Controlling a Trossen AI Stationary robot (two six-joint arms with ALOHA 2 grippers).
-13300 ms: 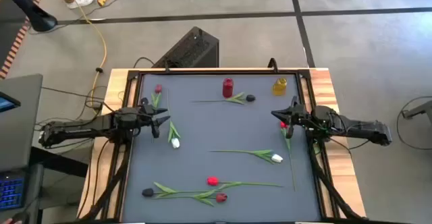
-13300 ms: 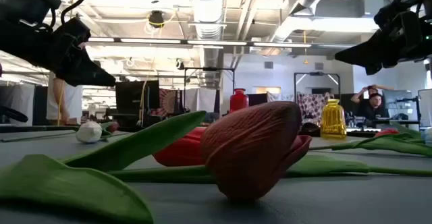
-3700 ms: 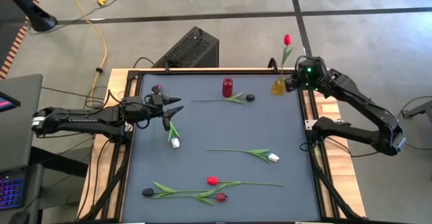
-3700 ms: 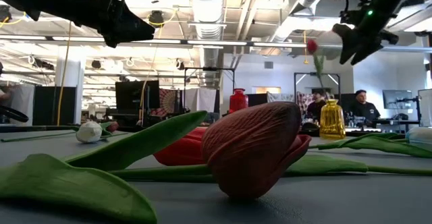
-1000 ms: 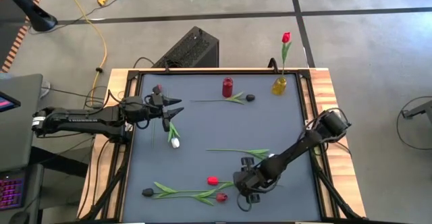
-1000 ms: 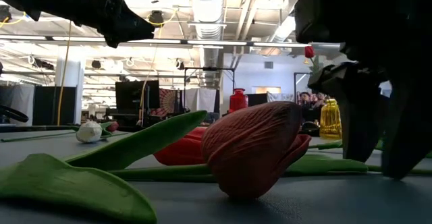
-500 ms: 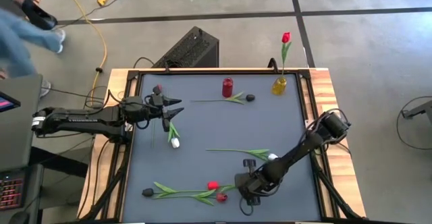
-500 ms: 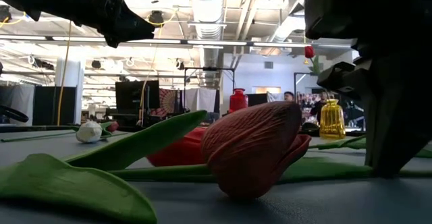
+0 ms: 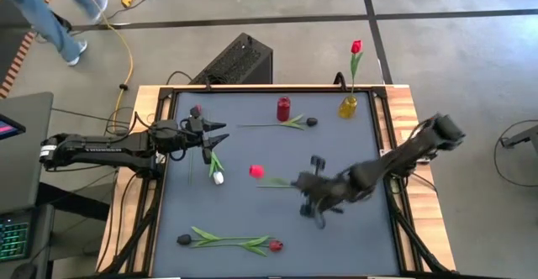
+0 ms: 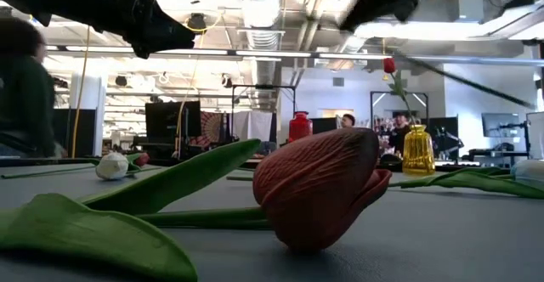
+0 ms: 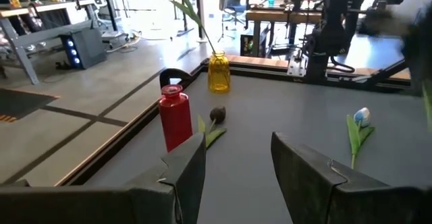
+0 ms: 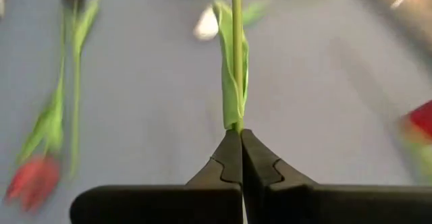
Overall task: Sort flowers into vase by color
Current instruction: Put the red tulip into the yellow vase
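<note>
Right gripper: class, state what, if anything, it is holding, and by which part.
The right gripper is shut on a red tulip, pinching its thin green stem just below a leaf, far from the head. The left gripper is open and holds nothing.

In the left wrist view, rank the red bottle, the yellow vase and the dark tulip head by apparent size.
1. red bottle, the largest as it looks.
2. yellow vase, smaller in the picture, but it stands farther from the camera, so the true order of these two is unsure.
3. dark tulip head, clearly the smallest.
</note>
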